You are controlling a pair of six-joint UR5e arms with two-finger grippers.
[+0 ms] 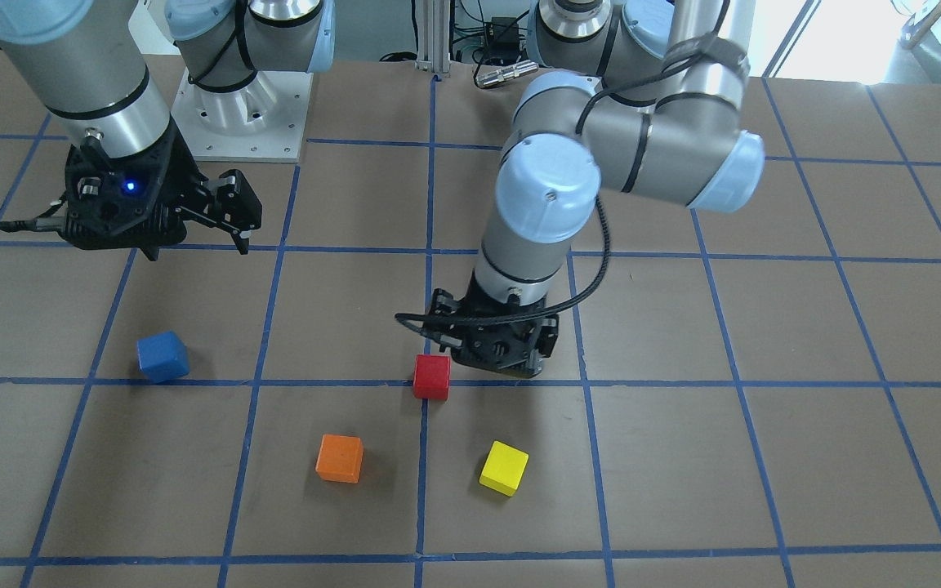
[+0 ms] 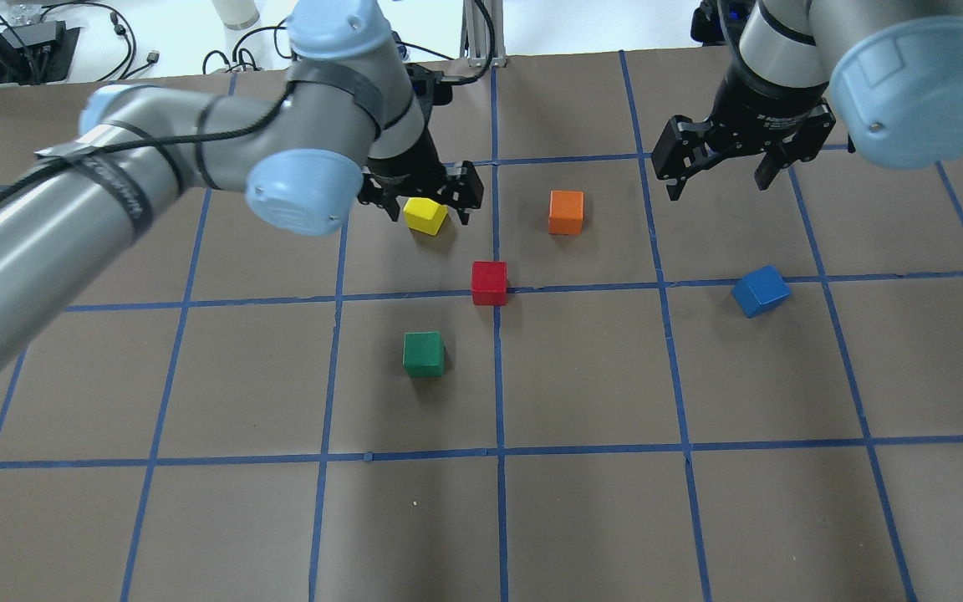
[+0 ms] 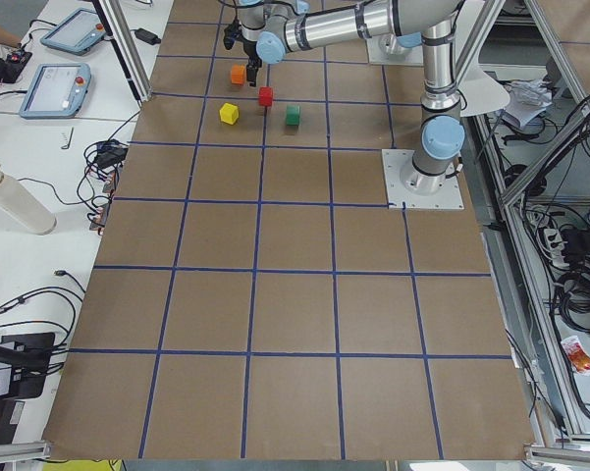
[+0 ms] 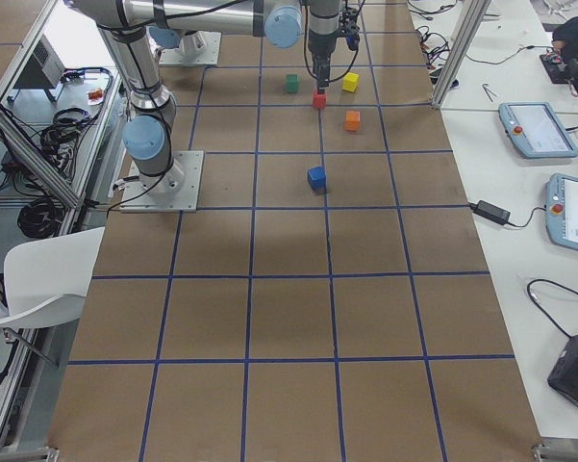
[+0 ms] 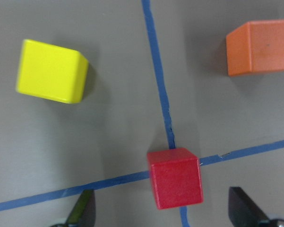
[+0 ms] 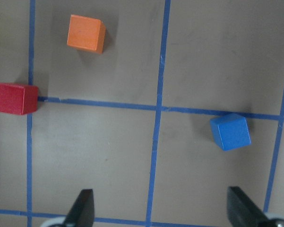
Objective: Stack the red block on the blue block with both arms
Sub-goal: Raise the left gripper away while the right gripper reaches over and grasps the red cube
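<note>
**Front-facing view:** The small matte red block (image 1: 431,376) sits flat on the brown paper-covered table (image 1: 764,457). It lies at a crossing of the blue tape lines (image 1: 683,382) with its sides square to the grid. As a cube it has no long axis. The left arm's black two-finger gripper (image 1: 499,359) points down just beside it. The small matte blue block (image 1: 163,357) lies well apart on the right arm's side, turned askew to the grid. The right arm's black two-finger gripper (image 1: 197,245) hangs above the table, fingers spread wide and empty. A small orange cube (image 1: 339,458) and a small yellow cube (image 1: 504,468) lie nearer the camera.

**Overhead view:** The red block (image 2: 489,283) touches the tape crossing. The blue block (image 2: 760,291) rests just beside a tape line, rotated. A small green cube (image 2: 424,353) lies near the red block. The left gripper (image 2: 427,209) is spread and lines up with the yellow cube here. The right gripper (image 2: 719,186) is spread and holds nothing.

**Side views:** The grippers are too small to judge.

**Left wrist view:** The red block (image 5: 175,178) lies between the two wide-apart fingertips (image 5: 82,213). There is a gap on each side, so nothing is pinched or touched.

**Right wrist view:** The blue block (image 6: 230,131) lies ahead of the spread fingertips (image 6: 243,210), nearer this one, with its corners turned to the grid.
</note>
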